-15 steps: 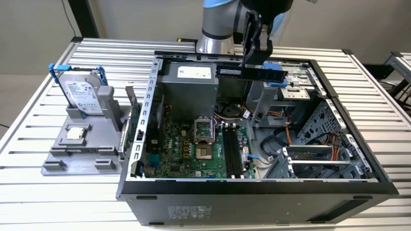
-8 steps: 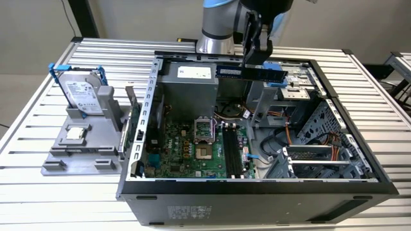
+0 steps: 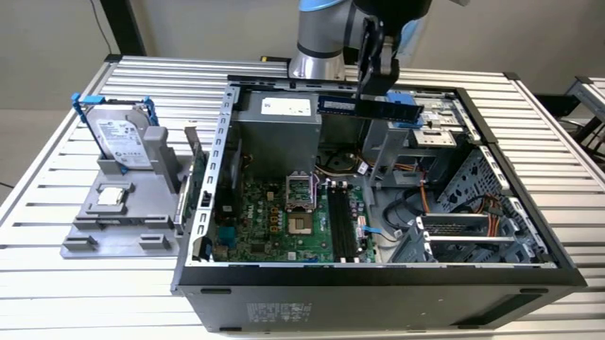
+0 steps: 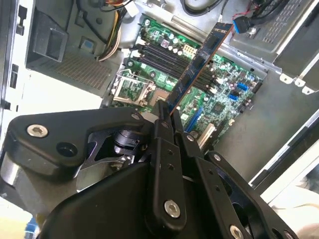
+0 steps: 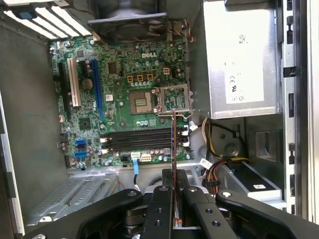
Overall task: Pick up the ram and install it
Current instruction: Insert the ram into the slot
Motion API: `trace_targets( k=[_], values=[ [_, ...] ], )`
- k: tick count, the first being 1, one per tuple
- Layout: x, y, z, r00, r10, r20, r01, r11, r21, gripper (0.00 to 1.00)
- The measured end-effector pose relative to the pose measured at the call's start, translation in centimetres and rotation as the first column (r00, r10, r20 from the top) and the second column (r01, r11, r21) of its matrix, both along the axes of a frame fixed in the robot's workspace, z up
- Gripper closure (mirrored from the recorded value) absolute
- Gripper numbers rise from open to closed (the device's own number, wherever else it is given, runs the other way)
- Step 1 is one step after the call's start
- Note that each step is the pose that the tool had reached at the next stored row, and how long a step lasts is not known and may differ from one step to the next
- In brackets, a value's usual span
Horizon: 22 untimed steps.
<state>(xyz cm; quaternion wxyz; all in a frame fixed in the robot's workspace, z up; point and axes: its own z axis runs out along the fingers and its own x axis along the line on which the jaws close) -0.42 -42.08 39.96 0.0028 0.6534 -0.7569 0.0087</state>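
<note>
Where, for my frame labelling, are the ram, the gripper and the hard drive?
ram (image 3: 338, 105), exterior view, blue board end.
gripper (image 5: 173, 173), first wrist view, between fingertips.
hard drive (image 3: 123, 134), exterior view, labelled face.

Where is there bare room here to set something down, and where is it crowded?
Bare table lies between the grey fixture and the near edge, and at the exterior view's right of the computer case. Inside the case is crowded: motherboard, cables, and the gripper holding the ram above.
</note>
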Motion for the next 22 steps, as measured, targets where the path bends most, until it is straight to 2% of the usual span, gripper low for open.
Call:
trace_targets(
  k=[3, 6, 9, 11, 14, 16, 20, 22],
  values=[
    [0.00, 0.00, 0.00, 0.9987, -0.051, 0.0000, 0.051, 0.9987, 0.0000, 1.00],
    [0.00, 0.00, 0.00, 0.9946, -0.104, 0.0000, 0.104, 0.9946, 0.0000, 1.00],
    [0.01, 0.00, -0.01, 0.9878, -0.156, 0.0000, 0.156, 0.9878, 0.0000, 1.00],
    [0.00, 0.00, -0.01, 0.9813, -0.192, 0.0000, 0.192, 0.9813, 0.0000, 1.00],
    [0.01, 0.00, -0.02, 0.9698, -0.244, 0.0000, 0.244, 0.9698, 0.0000, 1.00],
    [0.01, 0.00, -0.03, 0.9605, -0.278, 0.0000, 0.278, 0.9605, 0.0000, 1.00],
    [0.01, 0.00, -0.04, 0.9388, -0.344, 0.0000, 0.344, 0.9388, -0.0001, 1.00],
    [0.01, 0.01, -0.05, 0.9264, -0.376, 0.0001, 0.376, 0.9264, -0.0002, 1.00]
  ],
)
